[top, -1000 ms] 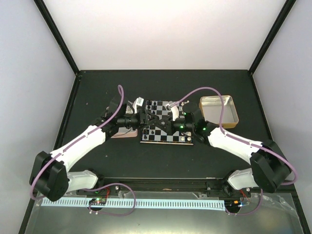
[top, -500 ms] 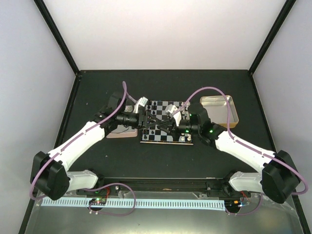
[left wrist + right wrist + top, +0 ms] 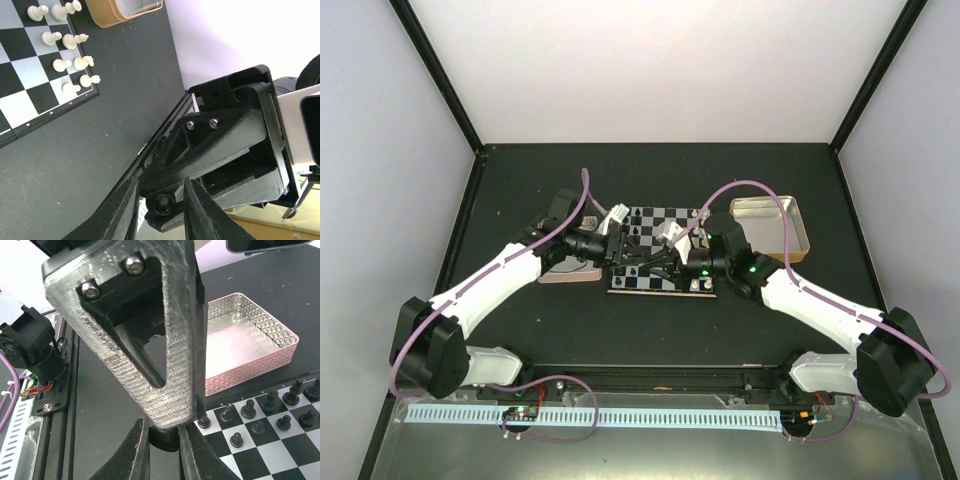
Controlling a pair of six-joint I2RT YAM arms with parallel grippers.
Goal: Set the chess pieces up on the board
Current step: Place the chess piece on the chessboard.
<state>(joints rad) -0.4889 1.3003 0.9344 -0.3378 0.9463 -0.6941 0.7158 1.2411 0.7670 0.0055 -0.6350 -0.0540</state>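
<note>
Two sets of fingers meet above the board point(image 3: 27, 70), which lies on the table between the pink tin point(image 3: 260, 372) and the gold tin point(image 3: 107, 15). My right gripper point(image 3: 162, 430) is pinched on a small, dark, rounded thing that I take for one black piece point(image 3: 163, 204). My left gripper point(image 3: 160, 192) has its fingers on either side of that same piece. They are narrowed, but a sliver of gap shows on each side, so I judge it is not gripping yet.

If my right fingers let go before my left pads bite, the piece would drop. It could then scatter the black pieces point(image 3: 270, 405) standing on the squares by the pink tin, or roll toward the white pieces point(image 3: 75, 62) at the far rim. The piece is tiny and round, so an off-centre squeeze could tilt it or squirt it out. My two grippers are also crowded almost body to body, and a small misjudgement could knock one against the other.

Much is hidden. I cannot tell which figure I hold, since only a rounded end shows. In the top view my own grippers cover the piece and the middle squares, so I cannot see which squares are vacant. My left arm covers most of the pink tin there, and its finger blocks part of that tin in my right wrist view.
</note>
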